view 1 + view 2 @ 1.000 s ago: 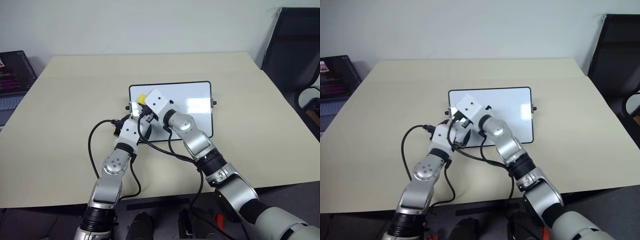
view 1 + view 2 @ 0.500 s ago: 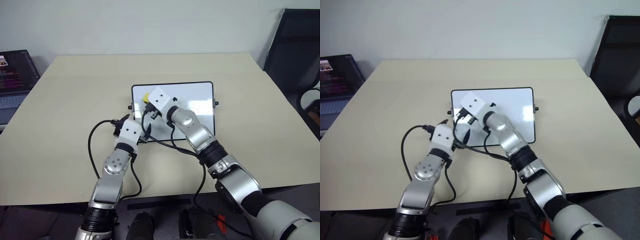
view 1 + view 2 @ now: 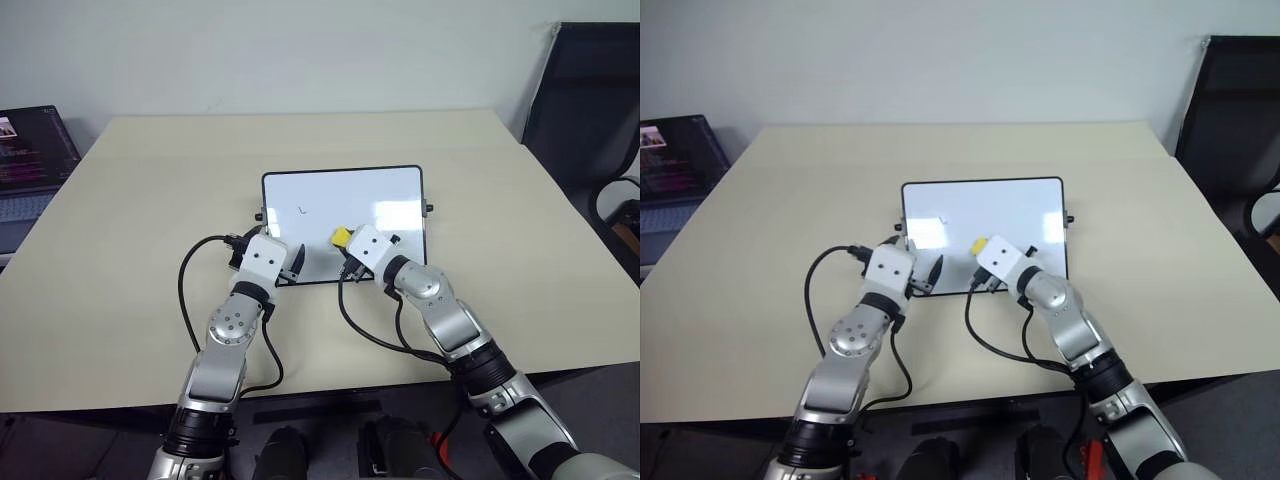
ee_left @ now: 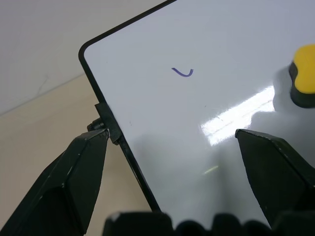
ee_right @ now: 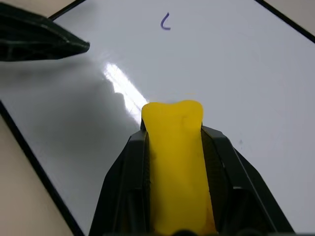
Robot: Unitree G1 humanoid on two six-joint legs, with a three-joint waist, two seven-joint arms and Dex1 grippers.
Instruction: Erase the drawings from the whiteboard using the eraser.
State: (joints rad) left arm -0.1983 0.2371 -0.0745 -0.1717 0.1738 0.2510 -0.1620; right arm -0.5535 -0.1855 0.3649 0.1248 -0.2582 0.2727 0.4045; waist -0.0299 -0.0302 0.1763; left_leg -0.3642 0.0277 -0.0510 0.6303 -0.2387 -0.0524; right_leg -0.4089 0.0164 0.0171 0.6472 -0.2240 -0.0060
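The whiteboard [image 3: 375, 195] lies flat on the table ahead of me. One of the drawings [image 3: 303, 210], a small dark hooked mark, sits near the board's far left; it also appears in the left wrist view [image 4: 182, 73] and the right wrist view [image 5: 165, 22]. My right gripper [image 5: 172, 129] is shut on the yellow eraser [image 3: 341, 237], which rests over the board's near middle. My left gripper [image 3: 271, 244] is open, its fingers [image 4: 74, 177] straddling the board's near left edge by a black knob [image 4: 101, 123].
The beige table [image 3: 140, 200] stretches wide on all sides of the board. A laptop [image 3: 30, 150] stands at the far left edge. A black chair [image 3: 590, 100] is beyond the table's right side. Black cables [image 3: 190, 290] loop beside both arms.
My right gripper has carried the eraser from the board's far left corner rightward and toward me, uncovering the hooked mark. The left arm has kept still.
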